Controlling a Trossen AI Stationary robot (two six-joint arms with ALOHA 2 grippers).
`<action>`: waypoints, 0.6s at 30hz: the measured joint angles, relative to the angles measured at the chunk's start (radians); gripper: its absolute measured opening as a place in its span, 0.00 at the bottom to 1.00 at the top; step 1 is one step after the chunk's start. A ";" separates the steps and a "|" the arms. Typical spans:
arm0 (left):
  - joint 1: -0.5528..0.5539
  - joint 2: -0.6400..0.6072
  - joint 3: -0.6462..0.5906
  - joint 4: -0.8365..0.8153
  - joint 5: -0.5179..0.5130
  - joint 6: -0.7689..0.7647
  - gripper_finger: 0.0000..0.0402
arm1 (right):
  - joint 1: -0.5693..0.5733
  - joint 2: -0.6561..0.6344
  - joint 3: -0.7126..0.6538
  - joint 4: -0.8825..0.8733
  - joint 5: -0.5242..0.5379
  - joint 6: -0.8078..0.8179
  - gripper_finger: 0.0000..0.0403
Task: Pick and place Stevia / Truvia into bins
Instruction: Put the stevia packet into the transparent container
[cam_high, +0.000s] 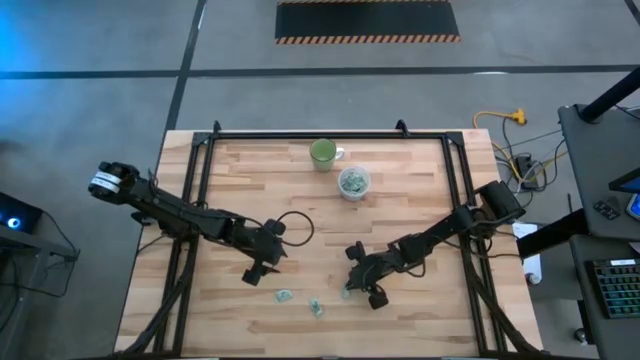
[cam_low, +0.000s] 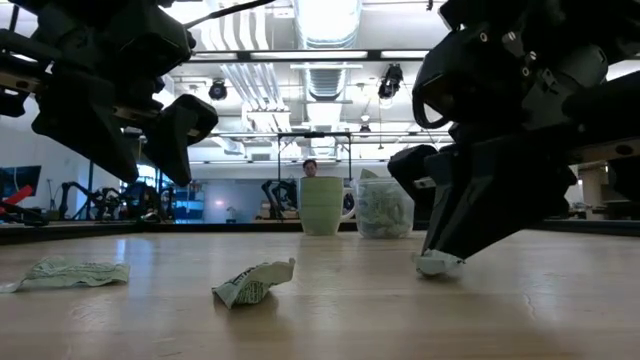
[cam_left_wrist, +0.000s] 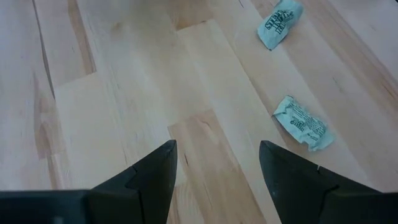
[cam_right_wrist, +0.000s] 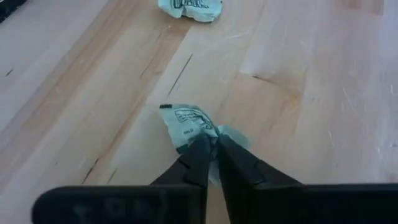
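Your right end effector (cam_right_wrist: 211, 146) has pinched a sachet (cam_right_wrist: 186, 124) lower centre; lift and carry it to the clear cup (cam_high: 353, 182) up the frame, left end effector (cam_left_wrist: 214, 155) idling half open.

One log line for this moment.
right hand: shut on sachet, on table | left hand: open, empty | cup: far side

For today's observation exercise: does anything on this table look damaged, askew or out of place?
Yes. The loose sachets are crumpled, not flat: two lie bent on the wood ahead of the open left end effector, and the right end effector is shut on a third crumpled sachet.
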 joint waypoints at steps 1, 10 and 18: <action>0.000 0.000 0.000 0.000 0.000 0.000 0.53 | 0.000 -0.002 0.001 0.000 0.000 -0.007 0.04; 0.000 0.001 0.000 0.002 0.000 0.001 0.53 | 0.001 -0.067 0.013 -0.043 0.119 -0.088 0.02; 0.000 0.001 -0.001 0.002 -0.007 0.010 0.53 | 0.000 -0.165 0.013 -0.165 0.556 -0.126 0.02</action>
